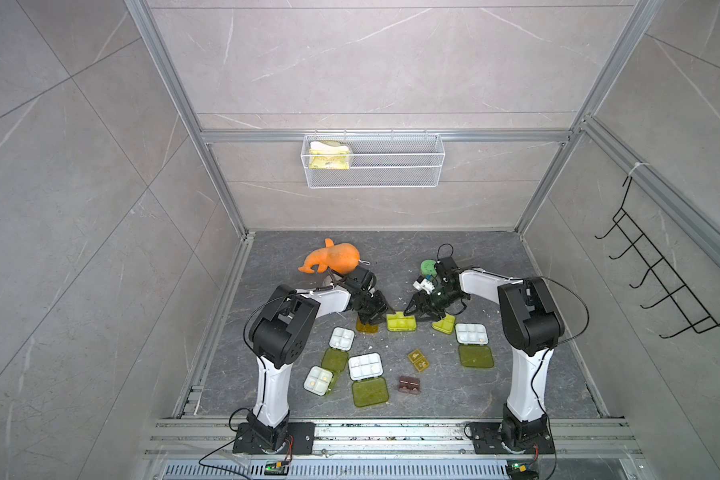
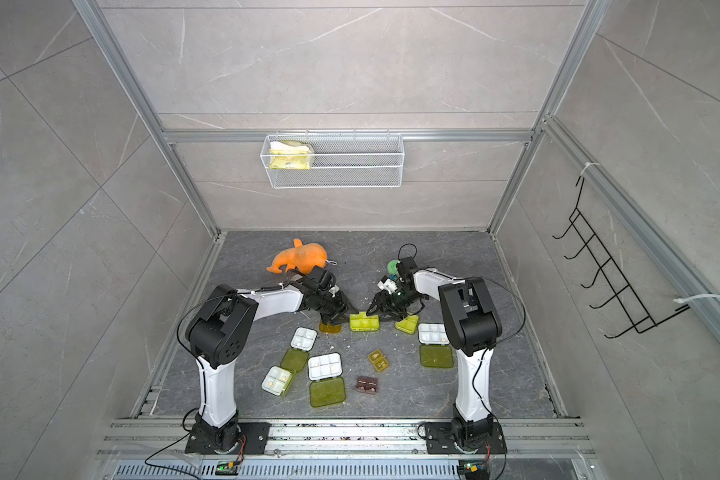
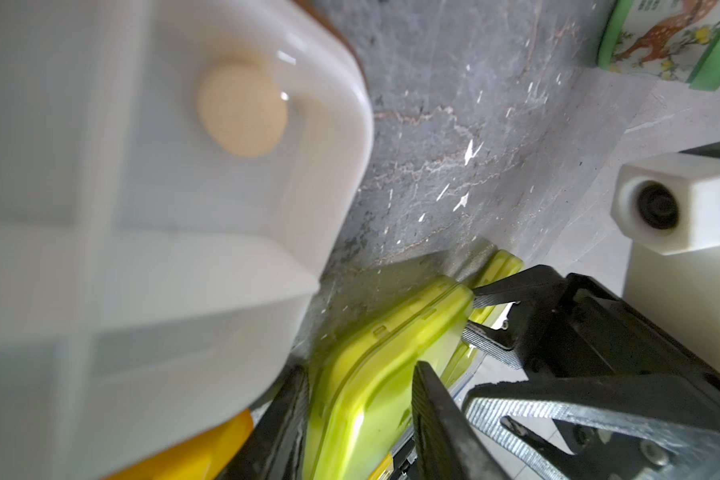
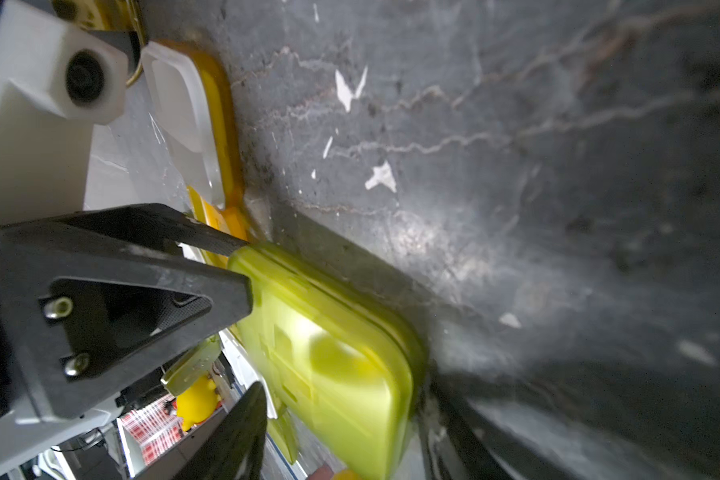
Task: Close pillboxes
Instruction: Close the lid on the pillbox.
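The closed yellow-green pillbox (image 1: 400,322) (image 2: 364,322) lies flat on the dark stone floor (image 1: 516,374), midway between my two arms. My left gripper (image 1: 380,316) meets one end of it and my right gripper (image 1: 420,314) the opposite end, so it sits between the two pincers with both touching it. In the left wrist view one finger (image 3: 283,424) runs just beside the box (image 3: 362,395) and the other lies across it. In the right wrist view the box (image 4: 329,353) fills the gap between that pincer's fingers (image 4: 238,432). Both pincers stand partly spread, but I cannot tell whether either is really pinching the box. Just beside my left gripper is the orange-lidded pillbox (image 1: 367,327), open, with a round pill (image 3: 242,110) in its white tray. Just beside my right gripper lies a second yellow-green pillbox (image 1: 443,324). Nearer the arm bases, four open pillboxes (image 1: 342,337) (image 1: 365,366) (image 1: 318,380) (image 1: 471,333) show their white trays.
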